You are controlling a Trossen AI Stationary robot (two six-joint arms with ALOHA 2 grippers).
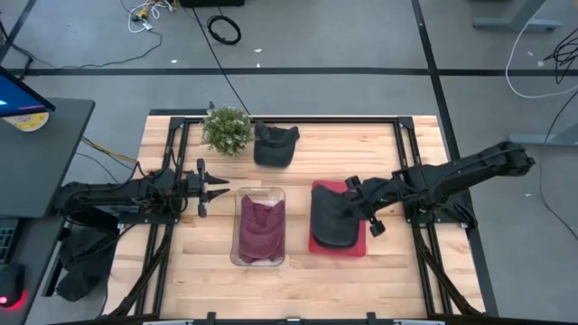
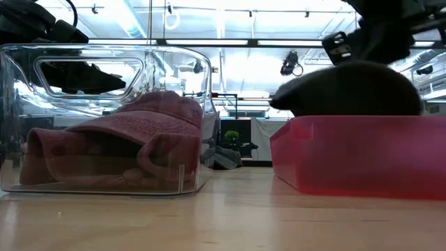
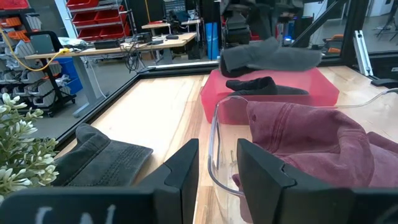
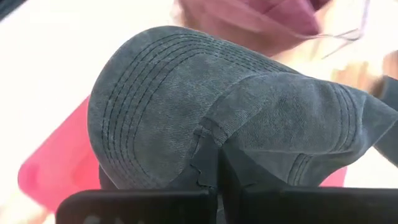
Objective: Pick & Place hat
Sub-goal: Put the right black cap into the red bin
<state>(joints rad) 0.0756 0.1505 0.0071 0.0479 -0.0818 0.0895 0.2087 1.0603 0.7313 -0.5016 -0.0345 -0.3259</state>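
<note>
A dark grey cap (image 1: 332, 221) hangs in my right gripper (image 1: 354, 209) over the red bin (image 1: 359, 247). It also shows in the low view as the cap (image 2: 348, 87) at the bin's rim (image 2: 355, 157). A maroon hat (image 1: 260, 230) lies inside the clear container (image 1: 242, 193). A second dark cap (image 1: 275, 144) rests flat on the table beside a small plant (image 1: 228, 129). My left gripper (image 1: 219, 190) is open and holds nothing, level at the container's left side. My right gripper (image 4: 217, 180) pinches the grey cap between its two fingers, at the cloth where the stitched brim meets the crown (image 4: 208, 140). The fingers come slanting down from the table's right. The cap (image 3: 267, 59) sits above the bin, and a third dark cap lies in it.
The clear container (image 2: 104, 63) and the red bin stand side by side mid-table with a narrow gap between them. The plant and the second cap (image 3: 99, 158) sit toward the far edge. Bare wood lies along the near edge. Black frame rails run down both sides.
</note>
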